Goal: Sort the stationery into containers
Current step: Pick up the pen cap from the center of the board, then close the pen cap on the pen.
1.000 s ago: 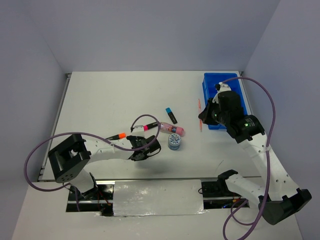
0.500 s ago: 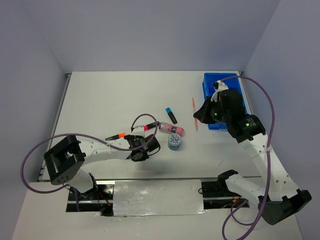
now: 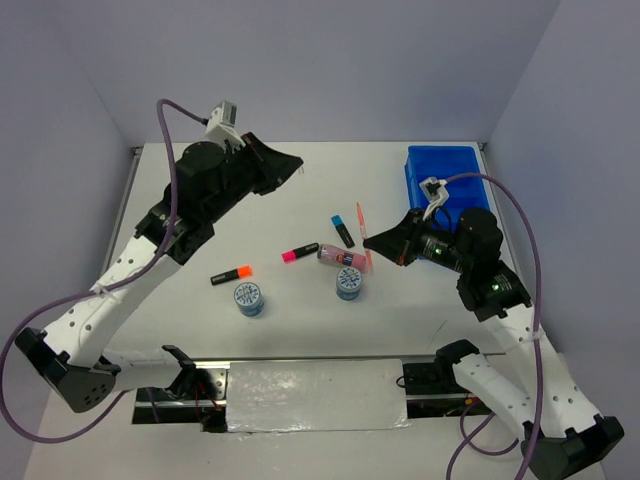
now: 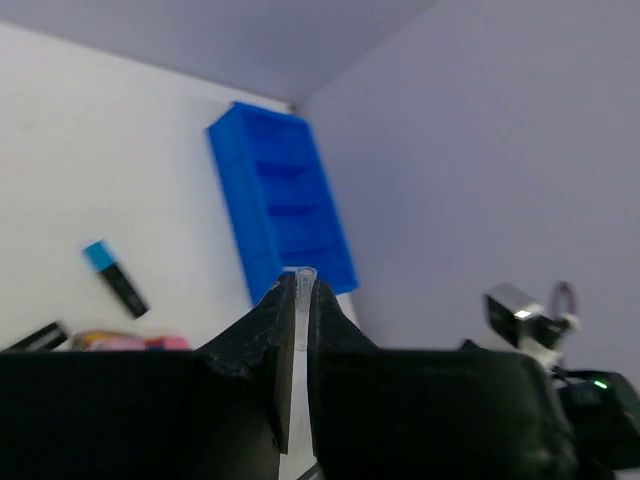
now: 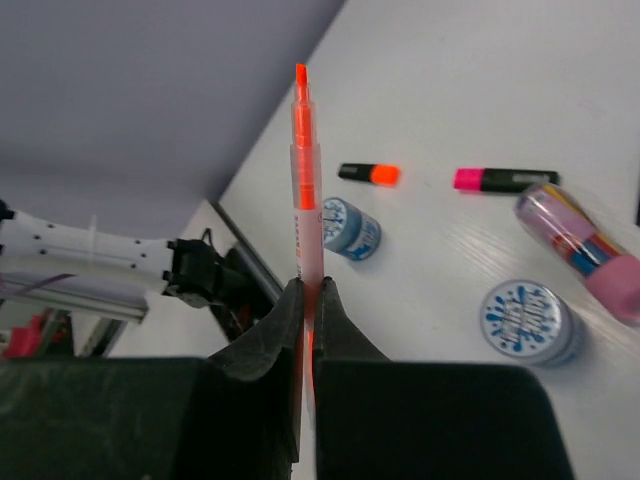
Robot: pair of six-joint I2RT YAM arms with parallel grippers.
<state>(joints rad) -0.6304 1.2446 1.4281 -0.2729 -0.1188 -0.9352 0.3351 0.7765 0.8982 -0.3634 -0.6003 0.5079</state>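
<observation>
My left gripper (image 3: pixel 294 166) is raised over the back of the table, shut on a small clear piece (image 4: pixel 298 300). My right gripper (image 3: pixel 369 243) is shut on a thin orange pen (image 5: pixel 303 170) that sticks out past its fingertips, above the pink patterned tube (image 3: pixel 343 258). On the table lie a blue-capped highlighter (image 3: pixel 343 230), a pink-capped highlighter (image 3: pixel 300 252), an orange-capped highlighter (image 3: pixel 231 273) and two blue-white discs, one (image 3: pixel 349 283) by the tube and one (image 3: pixel 248 298) further left. The blue compartment tray (image 3: pixel 440 185) stands at the back right.
White walls close the table at the back and both sides. A grey plate (image 3: pixel 315 392) lies between the arm bases at the near edge. The right arm's purple cable (image 3: pixel 530 250) loops beside the tray.
My left arm has lifted from low near the table's middle to high at the back left. A second disc now shows where it was. My right gripper has moved left with the orange pen.
</observation>
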